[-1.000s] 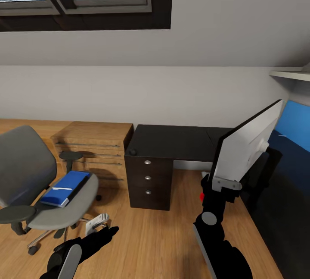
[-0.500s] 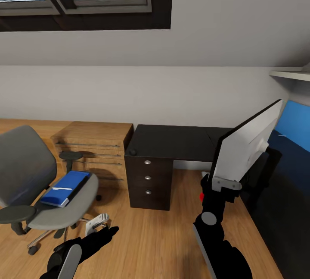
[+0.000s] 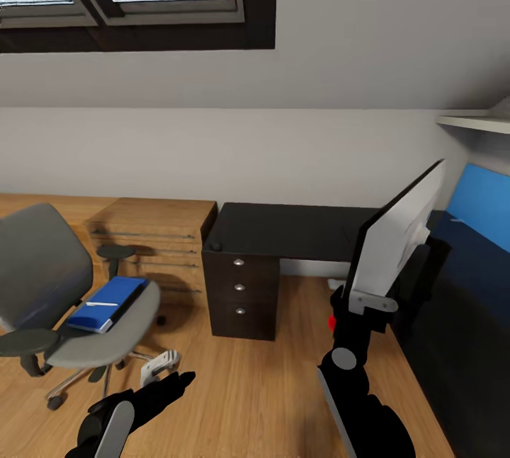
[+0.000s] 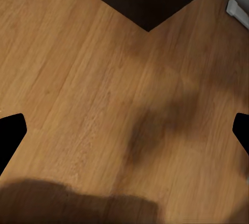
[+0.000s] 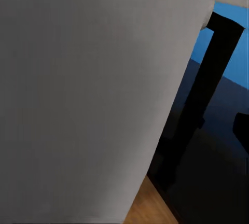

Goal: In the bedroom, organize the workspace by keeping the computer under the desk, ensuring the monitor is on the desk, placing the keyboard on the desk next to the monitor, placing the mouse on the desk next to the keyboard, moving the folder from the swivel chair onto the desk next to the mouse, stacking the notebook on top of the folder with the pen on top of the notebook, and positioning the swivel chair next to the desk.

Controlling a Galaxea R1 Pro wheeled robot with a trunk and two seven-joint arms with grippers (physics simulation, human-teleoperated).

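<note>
My right gripper [image 3: 368, 300] is open by the lower edge of the monitor [image 3: 393, 242], which stands on the desk, its light grey back [image 5: 93, 94] toward me. Its black stand [image 5: 215, 79] rests on the black desk [image 3: 460, 323], which has a blue back panel [image 3: 485, 207]. At the left, the blue folder [image 3: 106, 302] lies on the grey seat of the swivel chair [image 3: 42, 267]. My left gripper [image 3: 170, 374] hangs open over bare wood floor [image 4: 104, 79], near the chair's base. The keyboard, notebook and computer are out of view.
A black drawer unit [image 3: 239, 292] stands under the desk's far wing [image 3: 297, 231], with an oak shelving unit [image 3: 159, 235] to its left. A small dark lump [image 3: 214, 246] sits on the desktop's corner, too small to identify. Open floor lies between chair and desk.
The whole picture has shifted a little to the left, so the camera has moved. The monitor's upper edge now sits further left in the picture, and the blue panel shows more.
</note>
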